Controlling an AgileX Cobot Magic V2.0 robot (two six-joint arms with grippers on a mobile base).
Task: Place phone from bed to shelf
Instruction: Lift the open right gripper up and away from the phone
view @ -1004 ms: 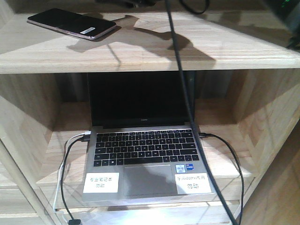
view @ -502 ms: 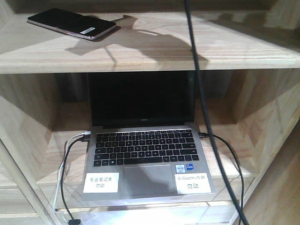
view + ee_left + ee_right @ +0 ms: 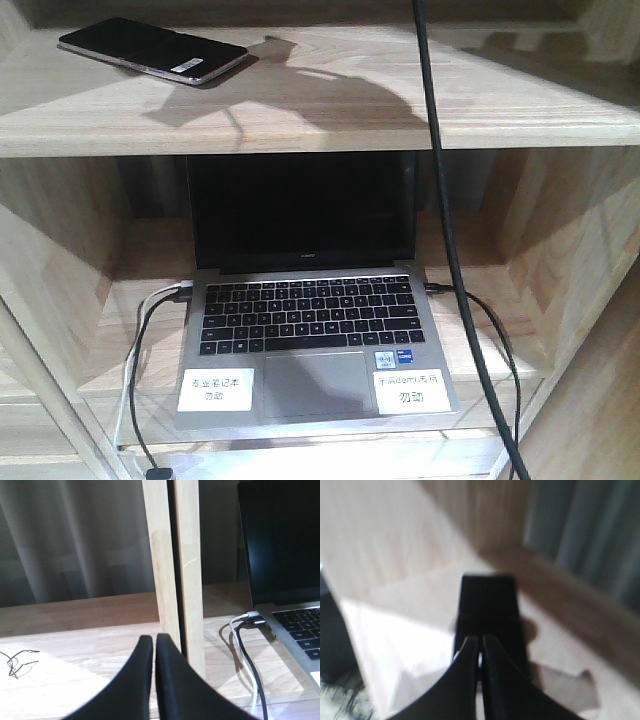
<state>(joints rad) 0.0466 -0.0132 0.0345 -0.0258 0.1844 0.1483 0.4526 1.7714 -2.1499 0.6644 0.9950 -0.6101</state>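
The black phone (image 3: 152, 50) with its pinkish rim lies flat on the pale wooden shelf (image 3: 330, 100), at the top left of the front view, with nothing touching it. In the blurred right wrist view the phone (image 3: 487, 605) shows as a dark rectangle on the light wood, just beyond my right gripper (image 3: 481, 639), which is shut with nothing in it. My left gripper (image 3: 154, 637) is shut and empty, low over a lower wooden board beside an upright post (image 3: 175, 570). Neither gripper appears in the front view. The bed is out of view.
An open grey laptop (image 3: 305, 330) sits on the lower board under the shelf, with cables (image 3: 247, 650) plugged into its left side. A thick black cable (image 3: 440, 200) hangs down in front of the shelf's right half. Wooden side walls close in the compartment.
The hanging black cable has swung to the right. Dark arm parts at the top edge have left the front view, and the arm's shadow on the shelf has shifted. The phone has not moved.
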